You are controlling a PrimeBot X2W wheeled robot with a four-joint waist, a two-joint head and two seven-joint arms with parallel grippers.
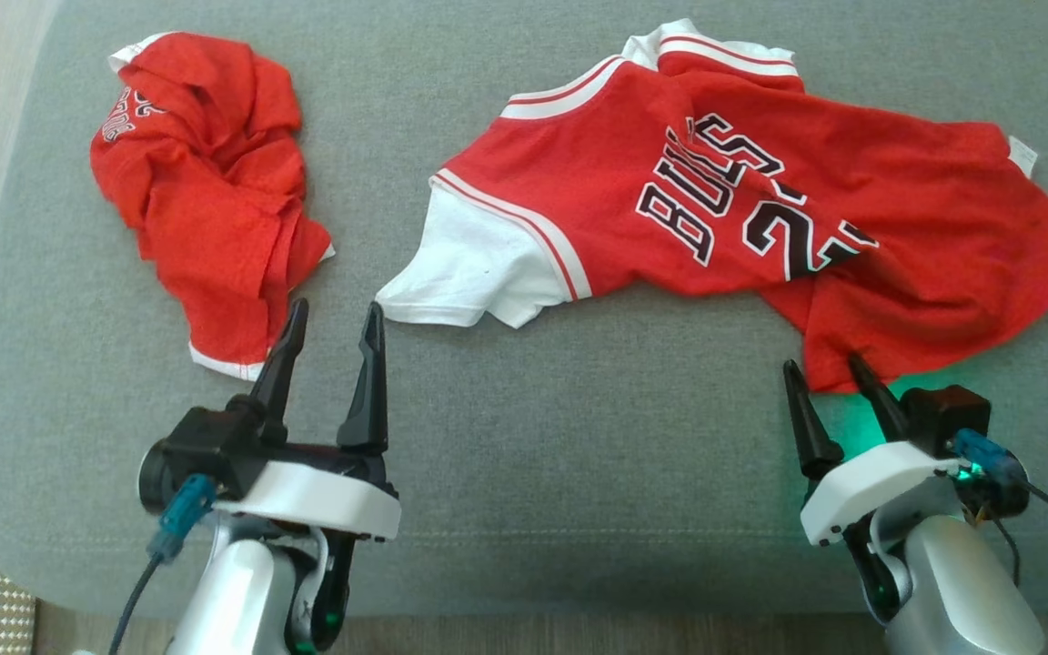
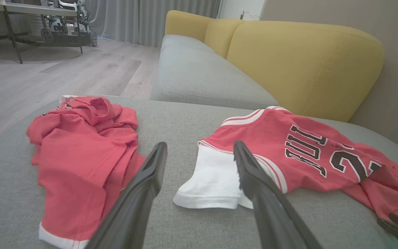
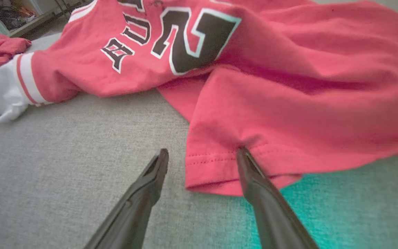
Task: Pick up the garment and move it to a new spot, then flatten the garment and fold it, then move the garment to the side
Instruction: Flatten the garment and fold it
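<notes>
hem of bulls jersey point(image 1: 742, 209), lower right, touches the spread right gripper point(image 1: 822, 364); pinch low, both layers; left gripper point(image 1: 337, 307) also spread, empty.

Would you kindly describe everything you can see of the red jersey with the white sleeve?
The jersey is soft-looking red fabric with a white short sleeve, red-and-white striped trim and black, white-edged lettering and numerals. It lies spread but wrinkled, its lower part folded over, on the grey cushion. One fingertip of the open right gripper touches its near hem; the other is off the cloth.
</notes>
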